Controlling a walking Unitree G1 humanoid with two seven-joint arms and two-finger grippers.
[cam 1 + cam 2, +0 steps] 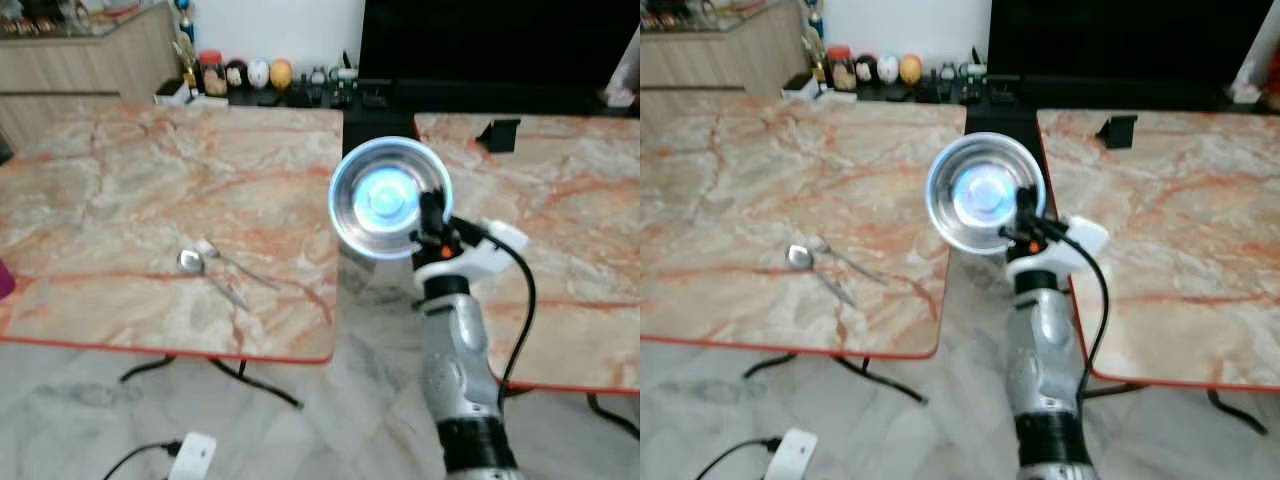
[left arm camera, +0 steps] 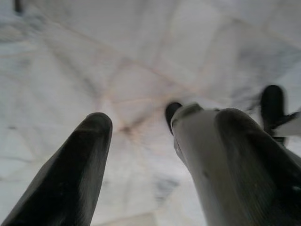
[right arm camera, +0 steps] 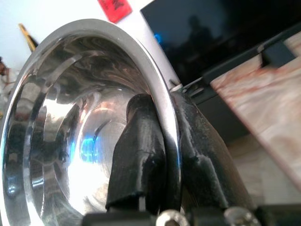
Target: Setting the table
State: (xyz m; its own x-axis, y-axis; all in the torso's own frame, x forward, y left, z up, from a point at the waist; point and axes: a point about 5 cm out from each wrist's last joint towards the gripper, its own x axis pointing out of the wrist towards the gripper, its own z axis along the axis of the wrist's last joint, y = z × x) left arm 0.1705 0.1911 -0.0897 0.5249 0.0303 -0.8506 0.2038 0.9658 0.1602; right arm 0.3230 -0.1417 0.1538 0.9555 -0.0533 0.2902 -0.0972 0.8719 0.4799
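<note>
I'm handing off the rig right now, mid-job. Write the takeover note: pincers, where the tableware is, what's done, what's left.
Right pincer: shut on the rim of the steel bowl, one finger inside and one outside, bowl held in the air over the gap between the two marble tables.
Left pincer: open, idle, pointing at the floor.
Done: spoon and fork lie together on the left table.
Left: set the bowl down, probably beside them.

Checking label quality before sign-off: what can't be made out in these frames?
- Items behind the left table: too small and blurred in the eye views to identify.
- Spoon and fork: blurred, so touching or apart is unclear.
- Right gripper, clamped on the steel bowl rim: fingertips hidden behind the bowl in the eye views.
- Left gripper: fingers blurred, bases cropped, over floor.
</note>
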